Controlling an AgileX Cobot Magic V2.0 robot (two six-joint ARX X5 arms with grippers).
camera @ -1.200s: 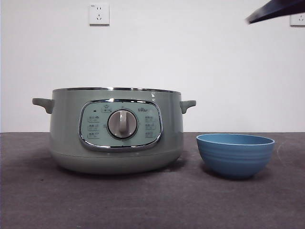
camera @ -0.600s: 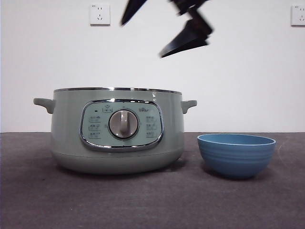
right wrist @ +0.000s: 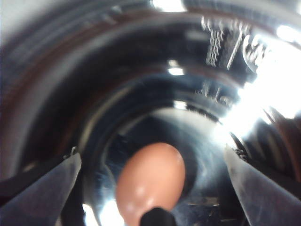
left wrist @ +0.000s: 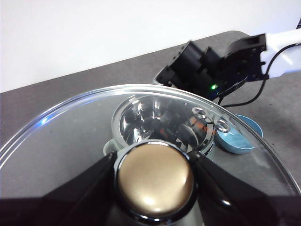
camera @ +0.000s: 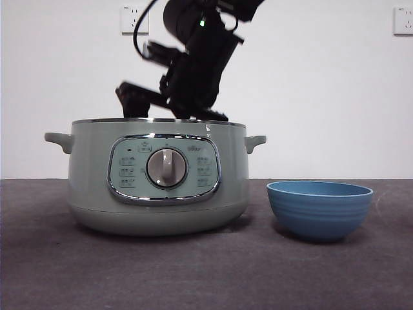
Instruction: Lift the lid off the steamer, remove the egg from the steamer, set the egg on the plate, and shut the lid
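Observation:
The pale green steamer [camera: 158, 187] stands open at the left of the table. My left gripper [left wrist: 155, 184] is shut on the knob [left wrist: 155, 179] of the clear glass lid [left wrist: 70, 132] and holds it high above the pot; the lid is out of the front view. My right gripper [camera: 171, 110] is reaching down inside the pot. In the right wrist view its jaws are open [right wrist: 150, 193] above the brown egg [right wrist: 150, 181], which lies on the shiny pot bottom [right wrist: 141, 70]. The blue plate [camera: 319, 210] stands empty to the right of the steamer.
The table has a dark grey cloth [camera: 206, 271]. A white wall with two sockets [camera: 134, 19] lies behind. The right arm [left wrist: 211, 70] and the blue plate [left wrist: 237, 136] show beyond the lid in the left wrist view.
My right arm has come from the top right corner, leftward and down, into the steamer. The steamer and plate have not moved.

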